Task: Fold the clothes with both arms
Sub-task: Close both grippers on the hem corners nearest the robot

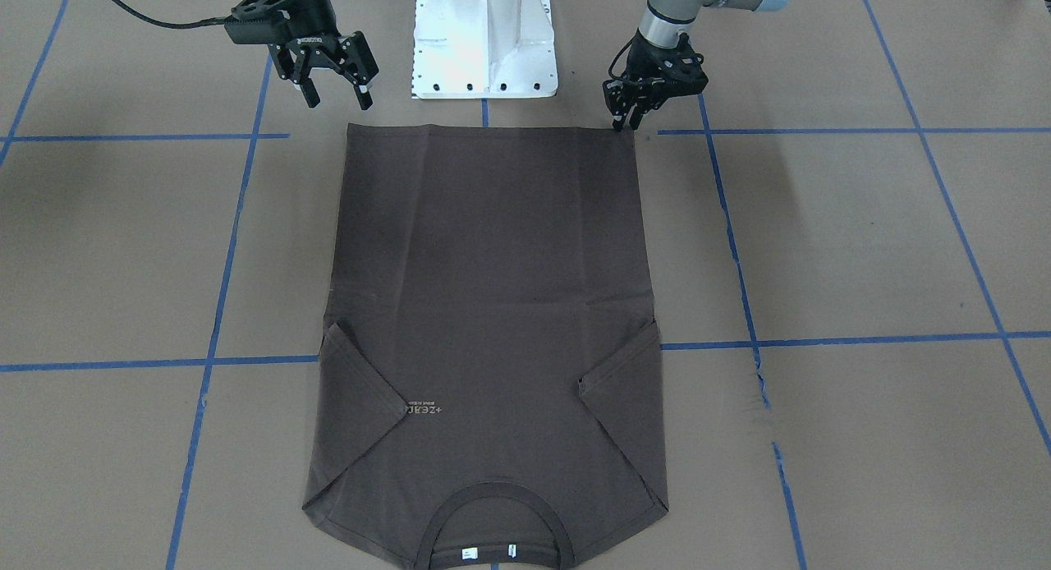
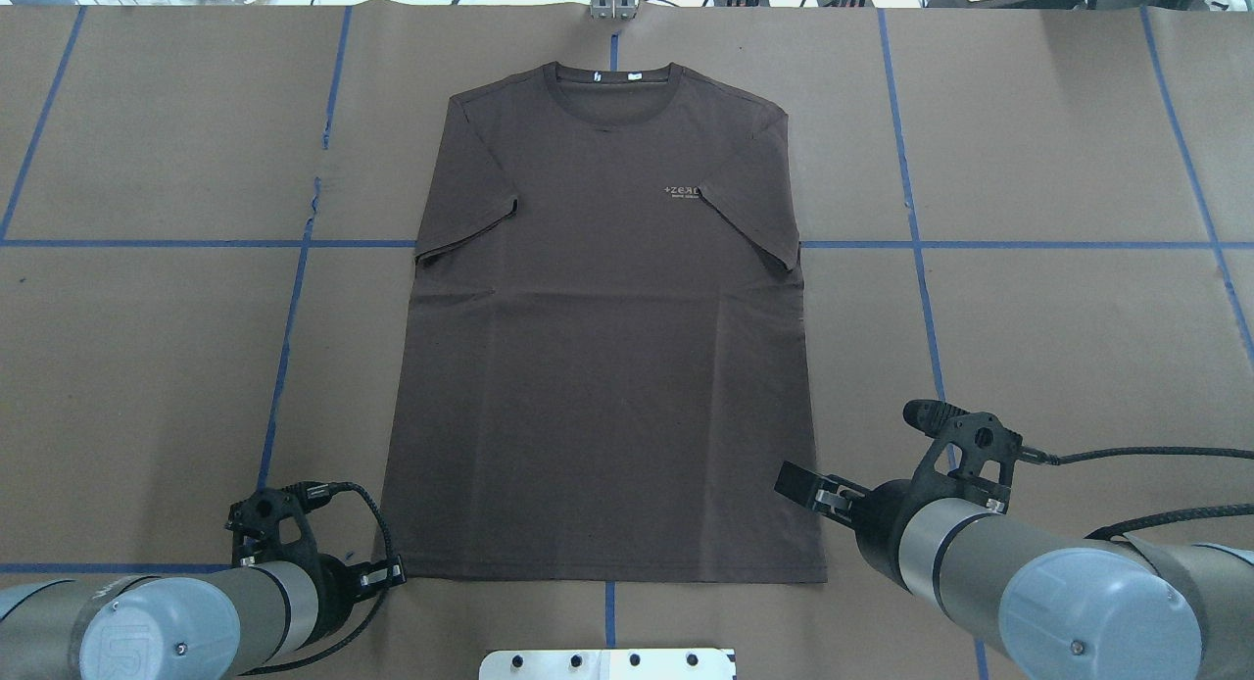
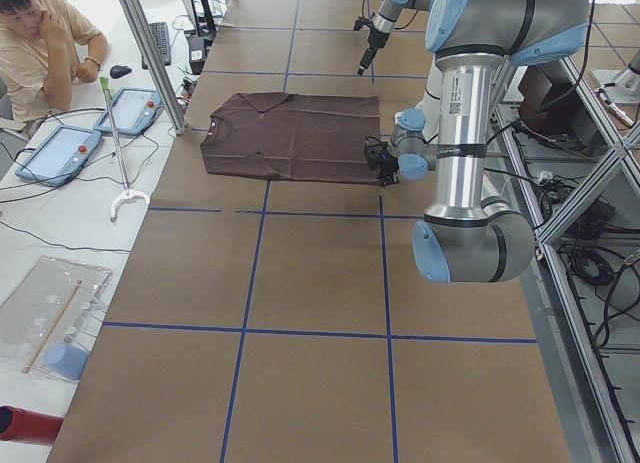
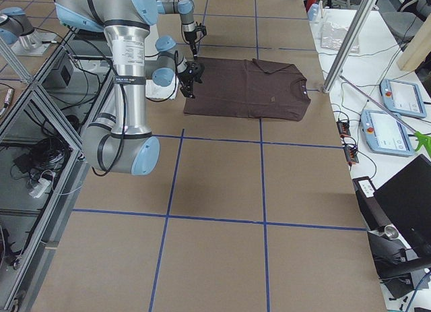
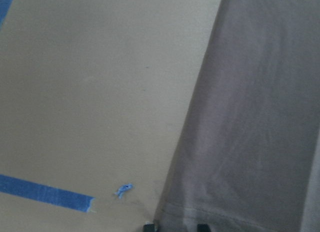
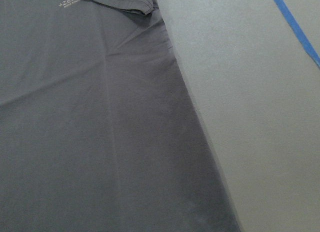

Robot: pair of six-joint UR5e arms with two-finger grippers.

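T-shirt (image 1: 493,307) flat at centre of desk (image 1: 862,241), collar (image 1: 497,504) at bottom edge, left hand (image 1: 626,125) at upper-right hem corner, grip cannot be told, right hand (image 1: 339,104) upper left, fingers (image 1: 362,94) spread, clear of garment.

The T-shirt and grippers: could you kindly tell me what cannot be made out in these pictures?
- Chest lettering: in the overhead view, too small to read, its end covered by the sleeve.
- Neck tags: in the front-facing view, too small to read.
- Left gripper: the left wrist view's bottom edge cuts off all but the fingertips; contact with the T-shirt hem is unclear.
- Right gripper: absent from the right wrist view.
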